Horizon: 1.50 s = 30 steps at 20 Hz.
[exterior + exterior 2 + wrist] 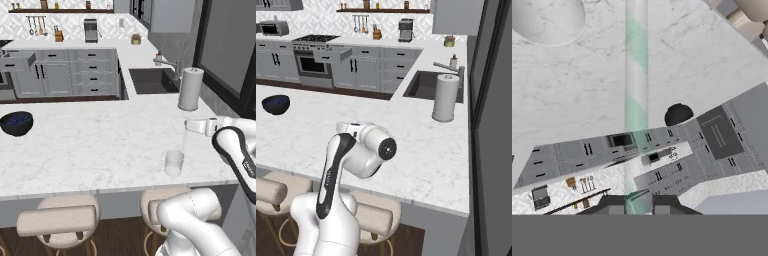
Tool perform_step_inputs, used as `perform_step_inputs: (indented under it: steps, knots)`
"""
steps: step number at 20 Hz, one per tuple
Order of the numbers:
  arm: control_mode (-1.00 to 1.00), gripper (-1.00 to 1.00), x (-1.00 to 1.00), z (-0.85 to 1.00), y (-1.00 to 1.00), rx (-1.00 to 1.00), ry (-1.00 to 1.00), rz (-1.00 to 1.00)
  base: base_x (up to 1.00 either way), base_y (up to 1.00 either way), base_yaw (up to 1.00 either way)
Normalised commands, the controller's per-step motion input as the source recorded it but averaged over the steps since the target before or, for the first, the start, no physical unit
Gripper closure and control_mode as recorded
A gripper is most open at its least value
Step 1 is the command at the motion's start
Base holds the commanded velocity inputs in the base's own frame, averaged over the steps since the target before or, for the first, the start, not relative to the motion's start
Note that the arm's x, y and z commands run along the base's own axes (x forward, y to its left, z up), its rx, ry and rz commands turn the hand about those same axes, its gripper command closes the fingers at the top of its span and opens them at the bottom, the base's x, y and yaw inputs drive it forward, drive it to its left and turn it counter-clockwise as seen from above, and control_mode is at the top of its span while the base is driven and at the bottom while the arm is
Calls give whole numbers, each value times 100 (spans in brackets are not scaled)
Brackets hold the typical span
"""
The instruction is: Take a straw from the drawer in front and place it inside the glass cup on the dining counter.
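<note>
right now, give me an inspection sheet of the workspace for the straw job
surface: dining counter, white marble
job's things: glass cup upright near the counter's front edge; straw, translucent with green stripes, held over the marble; drawer pulled open in the far cabinets
clutter: dark blue bowl at the counter's left end; paper-towel roll standing beside the sink
grippers: gripper shut on the straw, hanging above the cup and a little to its right in the left base view
cables: nothing seen
surroundings: two stools under the counter's overhang; coffee machine on the back worktop
</note>
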Motion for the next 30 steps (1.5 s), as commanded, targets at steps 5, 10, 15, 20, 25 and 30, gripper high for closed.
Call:
perform_step_inputs:
  steps: [5, 10, 15, 20, 25, 30]
  knots:
    - [-100, 100, 34, -33, -2, -3, 0, 0, 0, 0, 0]
    - [-100, 100, 31, -25, -14, -4, -2, 0, 0, 0, 0]
    - [-100, 100, 26, -21, -15, -5, -5, 0, 0, 0, 0]
    - [-100, 100, 27, -22, -13, -6, -6, 0, 0, 0, 0]
    - [-100, 100, 23, -24, -13, -6, -7, 0, 0, 0, 0]
    - [-100, 100, 14, -27, -13, -6, -7, 0, 0, 0, 0]
